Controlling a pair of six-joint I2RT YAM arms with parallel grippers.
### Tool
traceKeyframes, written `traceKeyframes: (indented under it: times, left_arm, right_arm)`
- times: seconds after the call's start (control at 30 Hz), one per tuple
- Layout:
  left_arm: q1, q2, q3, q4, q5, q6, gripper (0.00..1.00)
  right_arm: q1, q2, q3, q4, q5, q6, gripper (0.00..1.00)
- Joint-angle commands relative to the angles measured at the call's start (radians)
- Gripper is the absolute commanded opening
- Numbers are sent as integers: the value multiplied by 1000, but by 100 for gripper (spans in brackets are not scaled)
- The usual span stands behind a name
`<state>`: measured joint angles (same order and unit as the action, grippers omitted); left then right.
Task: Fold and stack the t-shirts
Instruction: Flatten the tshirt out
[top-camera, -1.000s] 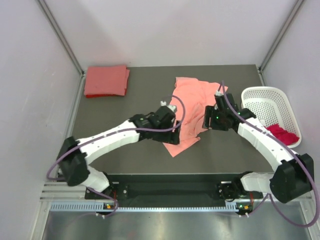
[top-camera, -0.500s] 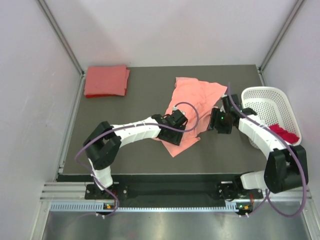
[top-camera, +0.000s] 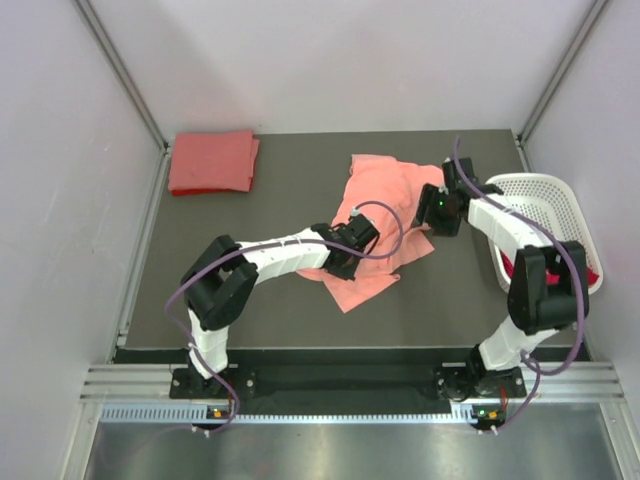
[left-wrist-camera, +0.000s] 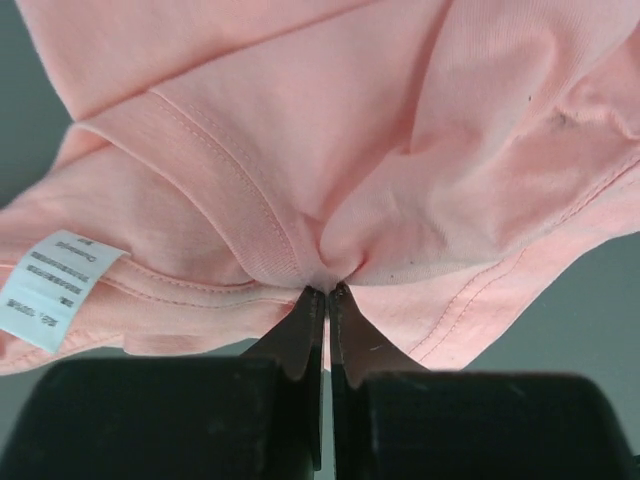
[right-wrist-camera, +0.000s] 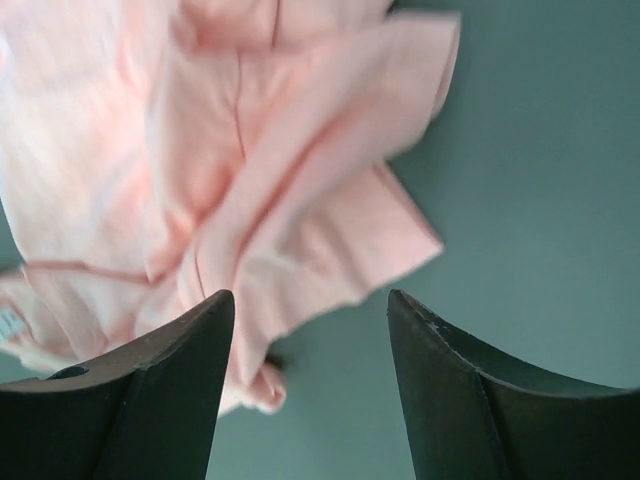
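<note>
Just now clamps left gripper (left-wrist-camera: 325, 292) shut on pink t-shirt (left-wrist-camera: 330, 150) fold, holds right gripper (right-wrist-camera: 310, 297) open over its edge, likely readying spread-out before folding.

A dark grey table (top-camera: 290, 170) filled the middle, matte under soft, even light. Pale lilac walls enclosed it: the back wall (top-camera: 340, 60) at 12 o'clock, the left wall (top-camera: 60, 250) at 9, the right wall (top-camera: 612, 130) at 3. A left strut (top-camera: 120, 72) of grey metal rose at 11 o'clock and a right strut (top-camera: 562, 68) at 1. At 6 o'clock lay a slotted rail (top-camera: 330, 412) and a steel sheet (top-camera: 330, 452).
</note>
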<state>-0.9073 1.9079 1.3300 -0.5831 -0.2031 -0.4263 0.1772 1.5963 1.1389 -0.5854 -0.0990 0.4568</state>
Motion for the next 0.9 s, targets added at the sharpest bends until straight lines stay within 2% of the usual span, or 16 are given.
traceKeyframes:
  times: [0.0,0.17,0.33,0.43,0.6,0.63,0.77,0.8,0.83,0.87]
  left_arm:
    - [8,-29,58,6,-56,23,0]
    - [15,-139,93,-23,-108,15,0]
    - [54,-227,170,-52,-101,17,0]
    - [120,-251,213,-52,-67,12,0]
    - [364,-276,308,-44,-28,-15,0]
    - [455,-280,313,-28,-38,-23,0]
    - [677,-297,298,-27,-130,-100,0]
    - [712,-281,301,-44,-133,-109,29]
    - [763,-267,305,-85,-119,-101,53]
    - [769,-251,323,-112,-119,-89,66]
  right_arm:
    - [-39,88,123,59,48,23,64]
    - [-51,198,246,52,50,17,63]
    - [-53,231,240,81,47,36,61]
    - [-54,254,246,79,55,36,59]
    - [-54,240,283,87,58,40,60]
    - [-53,238,291,91,61,43,60]
    - [-54,263,364,90,64,54,61]
    - [-54,280,375,91,68,65,61]
    - [-54,287,384,93,71,71,61]
    - [-54,295,406,98,82,77,61]
